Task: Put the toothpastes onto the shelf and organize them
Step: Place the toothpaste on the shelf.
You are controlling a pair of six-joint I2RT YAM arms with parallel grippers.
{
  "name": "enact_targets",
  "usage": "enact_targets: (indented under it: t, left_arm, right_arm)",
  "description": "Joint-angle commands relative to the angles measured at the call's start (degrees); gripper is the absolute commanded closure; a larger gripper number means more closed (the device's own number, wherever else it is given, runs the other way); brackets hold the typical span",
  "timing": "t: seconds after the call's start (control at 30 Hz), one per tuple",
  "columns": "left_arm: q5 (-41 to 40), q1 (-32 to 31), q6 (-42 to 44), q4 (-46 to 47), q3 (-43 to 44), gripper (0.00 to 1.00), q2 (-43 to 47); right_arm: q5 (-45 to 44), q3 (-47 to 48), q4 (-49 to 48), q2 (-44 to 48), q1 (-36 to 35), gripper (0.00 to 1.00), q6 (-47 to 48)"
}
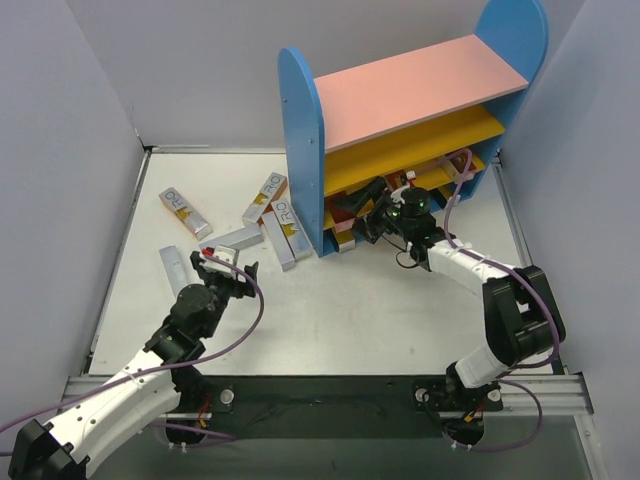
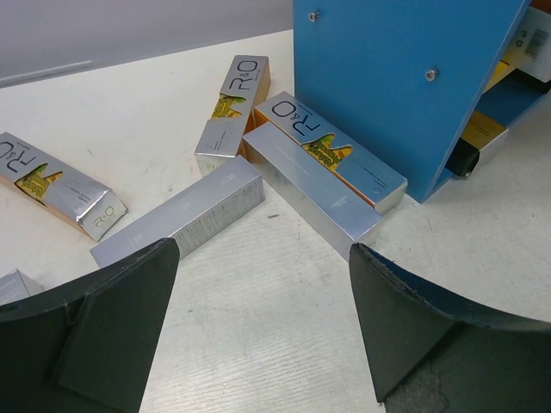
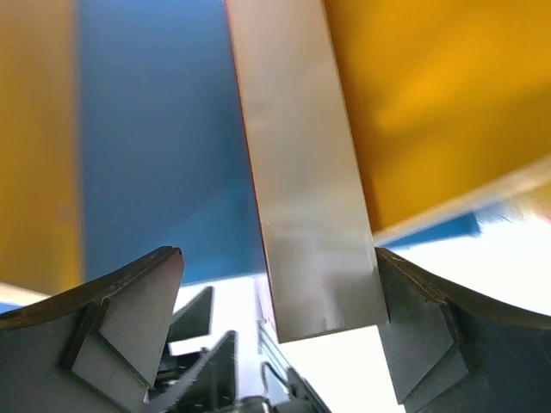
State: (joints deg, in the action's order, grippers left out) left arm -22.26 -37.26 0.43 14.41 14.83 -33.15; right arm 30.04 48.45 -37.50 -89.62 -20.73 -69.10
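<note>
Toothpastes [image 1: 264,198] in long silver boxes lie flat on the white table [image 1: 350,310], just left of the shelf [image 1: 300,150]. Two of them lie side by side with their ends close to the shelf's blue side wall. The others point this way and that. Some have yellow marks and big letters on top. A few red boxes [image 1: 345,212] lie low down in the shelf, near its bottom board. The shelf stands at the back right of the table and has a pink top and yellow boards. The left hand [image 1: 225,266] hangs over the table near the loose boxes. Its two fingers are spread wide and nothing is between them. The right hand [image 1: 368,216] reaches into the low part of the shelf. One silver box [image 3: 306,189] stands between its fingers. The fingers are spread apart. One finger [image 3: 422,310] is right beside the box and the other has a gap next to it, so this hand is loose and is not squeezing the box.
</note>
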Motion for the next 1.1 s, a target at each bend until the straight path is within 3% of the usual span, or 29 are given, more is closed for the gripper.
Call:
enact_targets:
  t: [0.0,0.33,0.57,0.73,1.07]
  left_arm:
    - [0.2,0.5,0.1,3.3,0.9,0.09,-0.4]
    - [-0.2,0.7,-0.1,3.2,0.8,0.09,-0.3]
    - [-0.7,0.8,-0.1,3.2,0.8,0.09,-0.3]
    - [-0.7,1.0,-0.2,3.1,0.9,0.09,-0.5]
    - [-0.5,1.0,-0.2,3.1,0.8,0.09,-0.3]
  right_arm:
    - [-2.4,1.4,12.5,3.0,-0.3,0.10,5.9]
    - [-3.0,4.1,22.7,7.1,-0.8,0.05,19.2]
    - [-10.9,6.5,30.5,12.1,-4.1,0.05,38.9]
    - [-19.2,5.4,29.6,14.7,-7.6,0.05,49.7]
    - [-27.9,6.7,24.8,11.2,-13.2,0.14,59.6]
